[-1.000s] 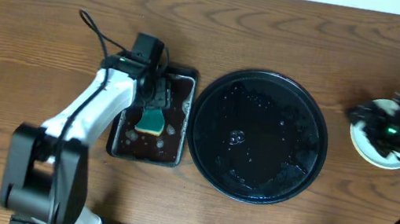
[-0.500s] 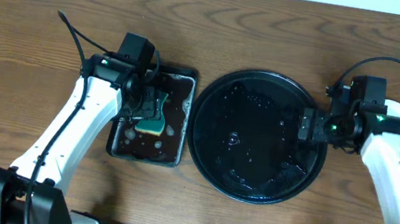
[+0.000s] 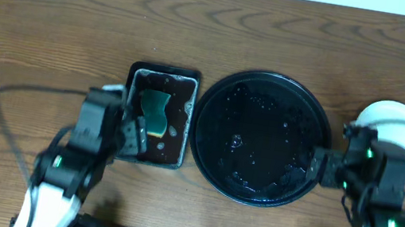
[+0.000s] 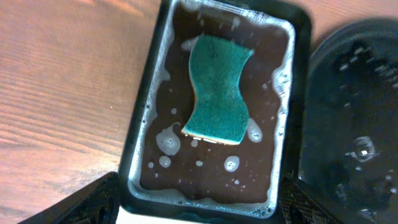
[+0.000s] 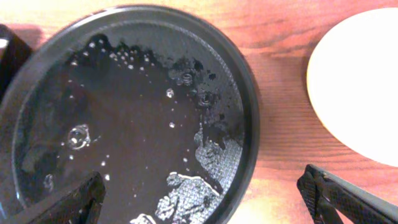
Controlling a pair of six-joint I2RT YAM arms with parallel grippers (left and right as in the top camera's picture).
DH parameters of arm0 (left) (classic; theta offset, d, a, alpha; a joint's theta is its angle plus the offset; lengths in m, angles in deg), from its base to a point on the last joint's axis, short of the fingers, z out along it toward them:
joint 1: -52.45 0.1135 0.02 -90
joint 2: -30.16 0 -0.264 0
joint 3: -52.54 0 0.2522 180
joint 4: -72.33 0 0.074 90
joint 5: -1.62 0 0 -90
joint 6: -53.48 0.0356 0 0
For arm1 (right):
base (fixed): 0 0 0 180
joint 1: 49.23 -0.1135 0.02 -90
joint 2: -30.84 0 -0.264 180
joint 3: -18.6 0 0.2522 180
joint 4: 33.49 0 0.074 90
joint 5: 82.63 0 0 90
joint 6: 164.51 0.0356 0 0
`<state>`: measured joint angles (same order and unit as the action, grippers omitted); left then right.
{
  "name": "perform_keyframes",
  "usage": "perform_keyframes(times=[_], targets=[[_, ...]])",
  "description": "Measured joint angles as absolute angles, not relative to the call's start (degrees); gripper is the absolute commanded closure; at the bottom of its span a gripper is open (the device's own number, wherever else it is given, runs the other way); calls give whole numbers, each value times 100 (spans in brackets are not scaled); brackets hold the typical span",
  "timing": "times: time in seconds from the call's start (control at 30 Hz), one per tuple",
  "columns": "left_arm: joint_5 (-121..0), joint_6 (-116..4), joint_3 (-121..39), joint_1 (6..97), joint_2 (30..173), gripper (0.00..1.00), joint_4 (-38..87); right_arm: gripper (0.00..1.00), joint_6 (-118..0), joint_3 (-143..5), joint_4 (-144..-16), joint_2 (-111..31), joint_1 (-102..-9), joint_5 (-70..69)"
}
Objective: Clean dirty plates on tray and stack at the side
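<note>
The large round black tray (image 3: 270, 77) sits mid-table, wet and with no plates on it; the right wrist view shows its soapy surface (image 5: 124, 112). A pale plate stack (image 3: 397, 127) stands on the table to the tray's right and shows in the right wrist view (image 5: 360, 81); how many plates it holds cannot be told. My left gripper (image 3: 133, 137) is open and empty over the near end of the small rectangular tray, with both fingers at the bottom corners of its wrist view (image 4: 199, 210). My right gripper (image 3: 323, 165) is open and empty above the round tray's right rim (image 5: 205, 205).
The small rectangular black tray (image 3: 126, 110) lies left of the round tray, holding brown soapy water and a green sponge (image 3: 155, 113), also seen in the left wrist view (image 4: 219, 90). Bare wooden table surrounds everything.
Both arms have drawn back toward the front edge. The left gripper has lifted off the sponge, which stays in the rectangular tray. The right gripper left the plate stack and passed the tray's right rim.
</note>
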<state>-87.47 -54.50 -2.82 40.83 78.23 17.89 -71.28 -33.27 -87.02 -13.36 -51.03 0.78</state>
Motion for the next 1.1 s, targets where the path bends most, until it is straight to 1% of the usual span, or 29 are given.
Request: perform_keyframes(times=[0.1,0.2,0.37,0.57,0.83,0.97,1.03,1.1], targets=[[-8749,-5450,-94,4083,7216,18,1791,1,-7131,-3218,-8995,-785,-5103,78],[-8749,-5450,-88,4083,6912,17,1813,1,-7128,-3205,-9314,-469,-5103,80],[-8749,-5448,-88,4083,6803,17,1810,1,-7128,-3201,-9731,-418,-5103,80],[-8749,-5448,-88,4083,6803,17,1810,1,-7128,-3187,-9921,-418,-5103,80],[-8749,-5448,-88,4083,6803,16,1810,1,-7131,-3183,-9958,-399,-5103,84],[-8749,-5450,-88,4083,6803,16,1810,1,-7135,-3148,-10013,-49,-5103,181],[-8749,-5450,-88,4083,6803,16,1810,1,-7135,-3078,-9797,301,-5103,196],[-8749,-5448,-88,4083,6803,16,1813,1,-7137,-2890,-9198,771,-5101,211]])
